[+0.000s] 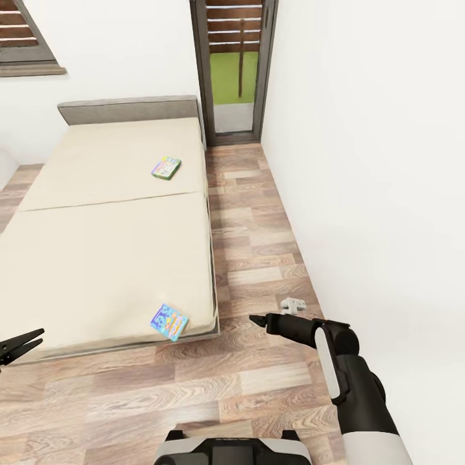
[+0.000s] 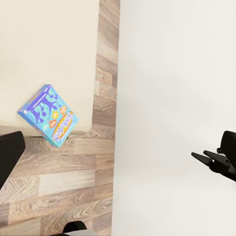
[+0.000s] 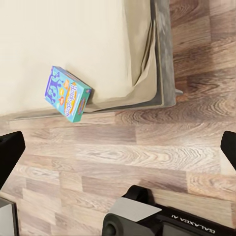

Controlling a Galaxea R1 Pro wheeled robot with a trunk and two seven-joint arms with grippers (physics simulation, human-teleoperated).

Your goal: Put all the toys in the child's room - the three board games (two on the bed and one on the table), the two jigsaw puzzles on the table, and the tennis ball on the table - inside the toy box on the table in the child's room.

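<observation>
We have the left gripper (image 1: 24, 343) at eight o'clock and the right gripper (image 1: 260, 320) at four o'clock, both seemingly with jaws apart and empty. At the bed's (image 1: 97, 258) near corner a blue board game (image 1: 169, 322) overhangs the mattress edge. Up at eleven o'clock, a green board game (image 1: 166, 168) lies flat near the headboard (image 1: 129, 110).

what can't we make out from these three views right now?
- Far game, head view: too small to read its cover.
- Near game: hangs over the bed edge; underside hidden in the head, left wrist and right wrist views.
- Left gripper, head view: cut off by the frame edge; arm unseen.
- Right gripper, head view: jaw gap too small to judge.
- Bed's left side: cut off in the head view.
</observation>
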